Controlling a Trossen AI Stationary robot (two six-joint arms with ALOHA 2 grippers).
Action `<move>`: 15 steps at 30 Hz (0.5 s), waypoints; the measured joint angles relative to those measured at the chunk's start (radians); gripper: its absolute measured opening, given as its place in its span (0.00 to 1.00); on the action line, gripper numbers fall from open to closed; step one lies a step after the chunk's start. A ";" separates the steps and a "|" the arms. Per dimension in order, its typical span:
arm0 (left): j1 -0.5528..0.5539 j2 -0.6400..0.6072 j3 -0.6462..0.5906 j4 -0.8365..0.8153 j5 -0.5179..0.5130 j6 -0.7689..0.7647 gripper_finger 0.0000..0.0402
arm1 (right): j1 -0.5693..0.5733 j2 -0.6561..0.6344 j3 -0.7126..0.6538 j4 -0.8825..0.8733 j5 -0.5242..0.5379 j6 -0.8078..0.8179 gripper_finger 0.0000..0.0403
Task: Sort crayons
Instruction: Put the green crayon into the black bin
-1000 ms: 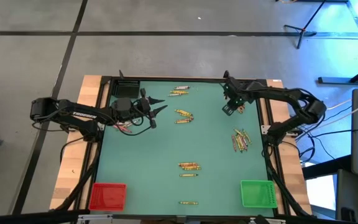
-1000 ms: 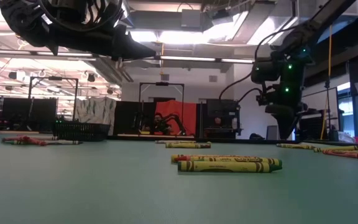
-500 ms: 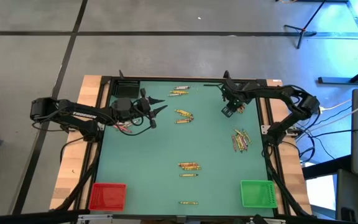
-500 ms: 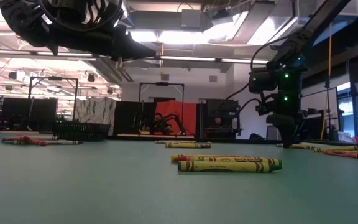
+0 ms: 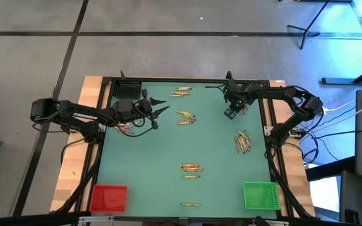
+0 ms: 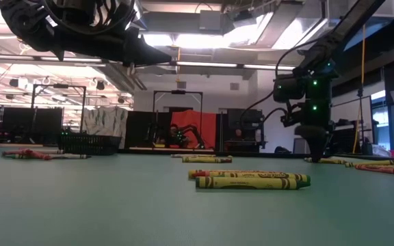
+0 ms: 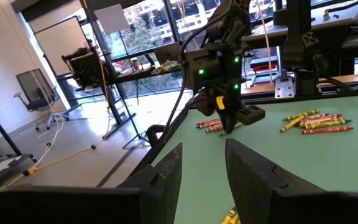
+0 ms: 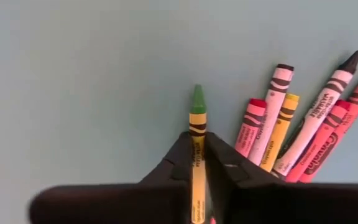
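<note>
Low at the table, we close the right gripper on the green-tipped crayon, clear of the red crayons beside it.

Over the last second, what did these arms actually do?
The right gripper came down toward the mat at the far right and shut on a green crayon beside a small pile. The left gripper hung open in place, and the other crayons and bins stayed put.
</note>
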 joint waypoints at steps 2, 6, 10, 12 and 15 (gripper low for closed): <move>0.000 0.000 0.000 0.000 0.000 0.000 0.27 | 0.000 0.000 0.000 0.000 0.001 -0.019 0.03; 0.000 0.000 0.000 0.004 0.000 0.000 0.27 | 0.000 0.001 0.000 0.001 0.001 -0.034 0.07; 0.000 0.000 0.000 0.007 0.000 0.000 0.27 | 0.001 -0.004 0.006 -0.014 0.000 -0.032 0.05; 0.000 0.000 0.000 0.007 0.000 0.000 0.27 | 0.001 -0.014 0.012 -0.028 -0.011 -0.029 0.03; 0.000 0.000 0.000 0.007 0.000 0.000 0.27 | 0.001 -0.046 0.022 -0.046 -0.043 -0.029 0.02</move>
